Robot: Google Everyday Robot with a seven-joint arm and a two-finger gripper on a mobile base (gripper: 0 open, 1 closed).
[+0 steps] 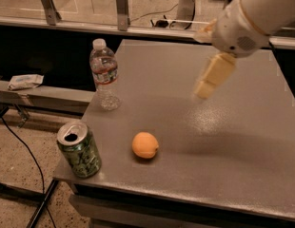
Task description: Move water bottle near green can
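Clear water bottle [104, 75] apart from gripper [205, 87]

You have a small clear plastic water bottle [104, 75] with a see-through ribbed wall, a white plastic screw cap and a white-and-red label band that looks like thin printed film. Your short green metal can [80, 150] has a glossy printed side and a bare silvery top. The round orange fruit [145, 145] has matt, faintly dimpled skin. The flat grey table top [223, 175] looks finely grained, with a dull sheen where light falls on it. Your cream-coloured gripper [211, 80] hangs above the middle of the table and looks like smooth matt plastic, below a smooth white arm shell [254, 18]
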